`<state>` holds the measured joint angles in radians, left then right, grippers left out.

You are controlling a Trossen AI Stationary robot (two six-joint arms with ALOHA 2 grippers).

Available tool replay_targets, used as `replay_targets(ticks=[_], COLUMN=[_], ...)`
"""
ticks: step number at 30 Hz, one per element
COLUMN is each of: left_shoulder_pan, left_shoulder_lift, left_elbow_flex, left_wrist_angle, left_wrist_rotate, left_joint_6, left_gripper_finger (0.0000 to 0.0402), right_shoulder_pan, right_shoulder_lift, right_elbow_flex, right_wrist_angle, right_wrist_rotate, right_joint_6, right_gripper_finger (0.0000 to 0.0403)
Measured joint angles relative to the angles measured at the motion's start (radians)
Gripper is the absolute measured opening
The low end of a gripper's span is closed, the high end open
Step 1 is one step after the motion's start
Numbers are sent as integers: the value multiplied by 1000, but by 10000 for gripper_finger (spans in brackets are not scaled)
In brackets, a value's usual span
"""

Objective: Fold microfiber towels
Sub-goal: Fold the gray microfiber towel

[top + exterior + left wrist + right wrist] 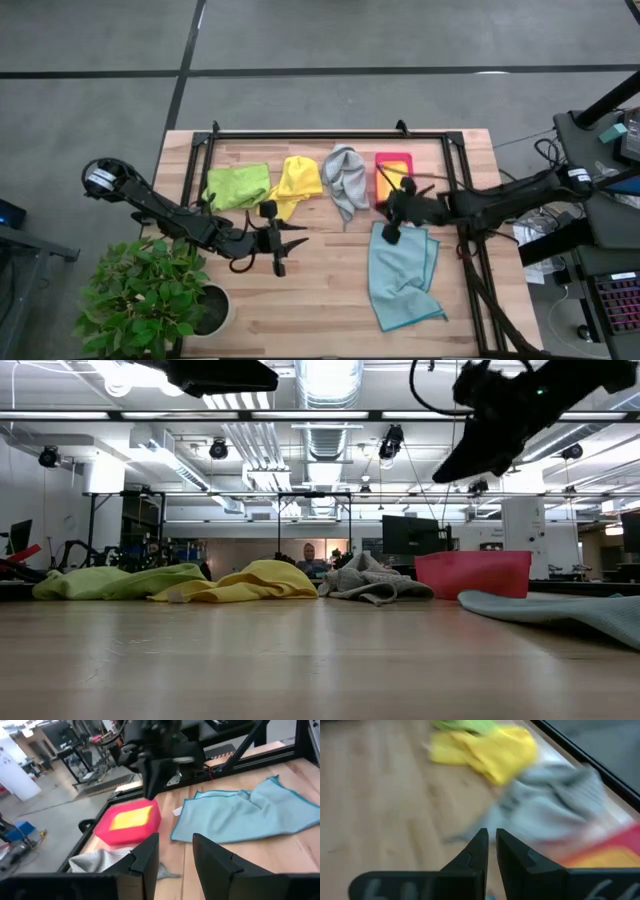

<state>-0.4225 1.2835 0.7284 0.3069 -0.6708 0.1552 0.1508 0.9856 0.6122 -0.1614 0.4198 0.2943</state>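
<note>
Here we see the light blue towel (403, 275) lying loosely folded about in half in the lower right of the high view, its layers not yet squared, while the lime green towel (238, 186), yellow towel (297, 184) and grey towel (346, 180) sit crumpled in a row along the upper middle of that frame, with the pink-red tray (393, 174) just right of the grey one. Our right gripper (392, 218) hangs above the table near the top edge of the blue towel, its fingers nearly closed with only a thin slit between them and nothing held. Our left gripper (291, 243) hovers over bare wood at centre frame, below the yellow towel, its fingers set a moderate gap apart and empty. We judge that the blue cloth is the one being worked and that it is already folded about in half, though unevenly. The risk from here is that the right fingers, narrow as they are, come down on the cloth without spreading and merely push it into a wrinkle, or pinch both layers of the doubled edge. A low sweep could also drag the grey towel or nudge the tray.
</note>
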Motion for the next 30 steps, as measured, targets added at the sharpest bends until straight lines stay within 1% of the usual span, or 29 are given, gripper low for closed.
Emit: replay_targets(ticks=[5,7,9,12,17,19,22,24,26,30], left_shoulder_pan=[2,2,2,2,5,19,61,95,132,203], left_shoulder_lift=[17,30,43,70,113,124,136,144,150,149], left_elbow_flex=[-2,-2,-2,-2,-1,3,3,3,6,6], left_wrist_angle=[4,-1,0,13,59,48,39,7,-64,-205], left_wrist_rotate=[1,1,1,1,3,27,95,149,189,218], left_joint_6=[-60,-81,-97,-99,-115,-161,-248,-299,-356,-462], left_gripper_finger=[105,105,105,105,105,105,105,105,105,105], right_shoulder_pan=[65,71,70,69,67,62,48,26,1,-39], right_shoulder_lift=[-2,-2,-3,-3,-8,-12,-27,-37,-38,-37], right_elbow_flex=[-116,-151,-174,-187,-187,-181,-183,-194,-204,-241], right_wrist_angle=[266,338,373,385,383,386,386,384,386,395], right_wrist_rotate=[0,0,0,0,0,-7,-11,-14,-33,-86], right_joint_6=[-126,-147,-150,-159,-269,-325,-402,-419,-416,-378], right_gripper_finger=[27,27,27,27,27,27,27,27,27,27])
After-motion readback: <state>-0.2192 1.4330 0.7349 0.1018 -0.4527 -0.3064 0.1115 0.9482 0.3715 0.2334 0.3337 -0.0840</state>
